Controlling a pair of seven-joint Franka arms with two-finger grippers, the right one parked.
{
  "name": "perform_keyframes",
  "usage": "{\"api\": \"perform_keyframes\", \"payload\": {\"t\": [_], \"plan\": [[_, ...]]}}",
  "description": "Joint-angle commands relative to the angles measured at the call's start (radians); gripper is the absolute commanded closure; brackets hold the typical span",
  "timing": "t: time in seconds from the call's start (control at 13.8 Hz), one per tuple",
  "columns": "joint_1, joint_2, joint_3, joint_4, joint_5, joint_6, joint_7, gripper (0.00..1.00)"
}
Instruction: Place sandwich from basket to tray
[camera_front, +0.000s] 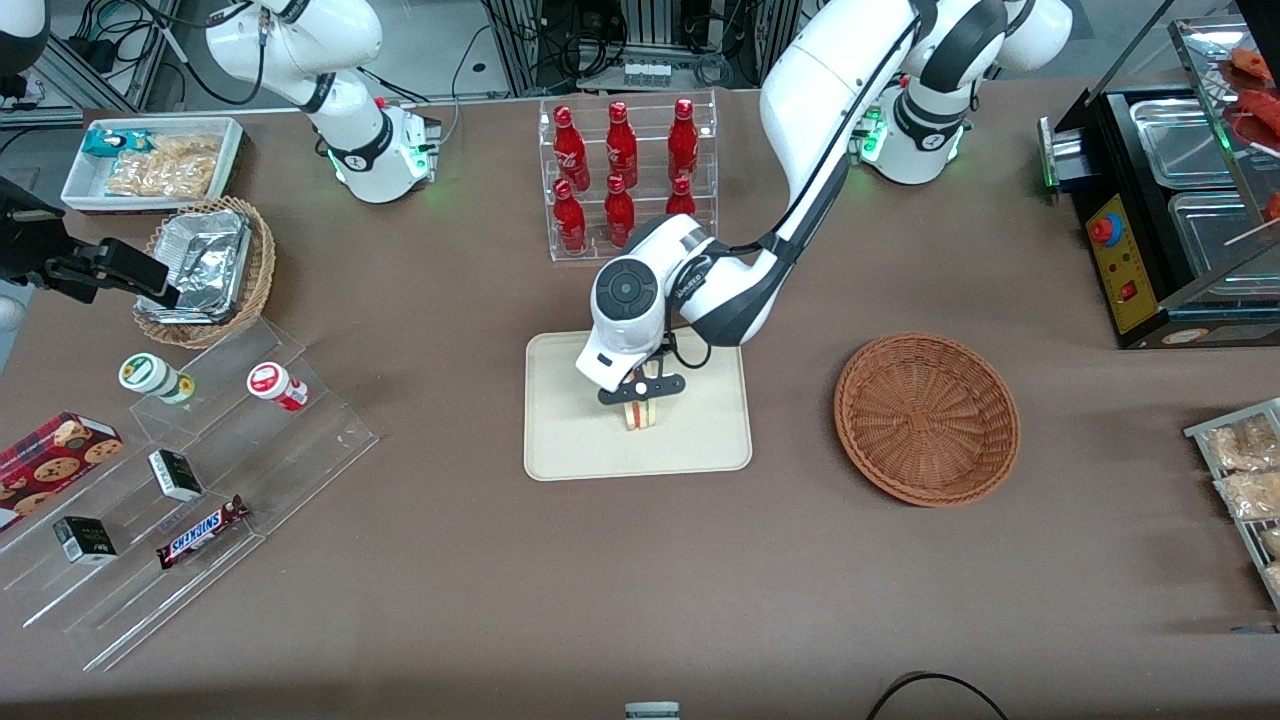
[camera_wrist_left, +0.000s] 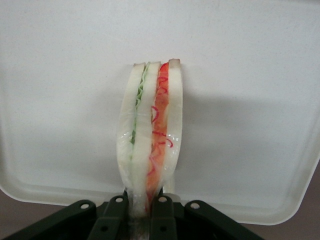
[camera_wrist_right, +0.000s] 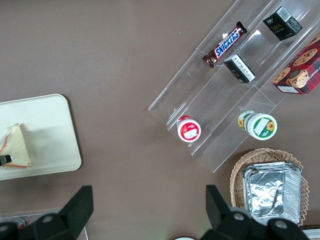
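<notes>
— holding it now? where is the sandwich (camera_front: 640, 414)?

— over the tray (camera_front: 560, 440), near its middle, standing on edge. it looks to be touching the tray or just above it; i cannot tell which. the gripper (camera_front: 641, 388) is pinching it, fingers (camera_wrist_left: 116, 212) pressed in on both sides of the bread at one end of the wedge.

— and the basket (camera_front: 927, 417)?

— well apart from the tray, toward the working arm's end of the table, with nothing in it.

— how does the sandwich look?

— a pale triangular wedge, three slices of white bread, a green layer in one gap and a red one in the other, with a slight shine as if wrapped in film.

— how will it handle?

— light and soft, i'd judge. squeeze hard and the bread dents and the filling slides. the flat bread faces are the place to hold it, as the fingers do, not the open layered edge. on its thin edge it may tip over when let go.
</notes>
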Motion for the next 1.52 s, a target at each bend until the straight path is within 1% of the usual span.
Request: {"api": "perform_keyframes", "payload": {"t": [0.0,0.07,0.15,0.22,0.44,0.58,0.73,0.94,1.09,1.16,1.31,1.45], "plan": [[-0.008,0.016,0.012,0.028,0.004,0.021,0.004,0.86],[-0.009,0.025,0.012,0.028,0.004,0.035,0.003,0.76],[-0.009,0.029,0.012,0.028,0.003,0.043,0.001,0.29],[-0.011,0.027,0.012,0.028,0.004,0.044,-0.002,0.00],[-0.012,-0.003,0.013,0.031,0.009,0.037,-0.003,0.00],[-0.005,-0.057,0.015,0.022,0.009,0.011,-0.008,0.00],[-0.002,-0.114,0.022,0.019,0.009,-0.075,-0.005,0.00],[-0.002,-0.201,0.065,0.019,0.011,-0.225,-0.002,0.00],[0.000,-0.258,0.110,0.018,0.009,-0.346,0.023,0.00],[0.015,-0.287,0.121,0.016,0.008,-0.401,0.079,0.00],[0.095,-0.333,0.125,0.018,-0.006,-0.500,0.150,0.00],[0.149,-0.361,0.125,-0.013,0.003,-0.517,0.185,0.00]]}}
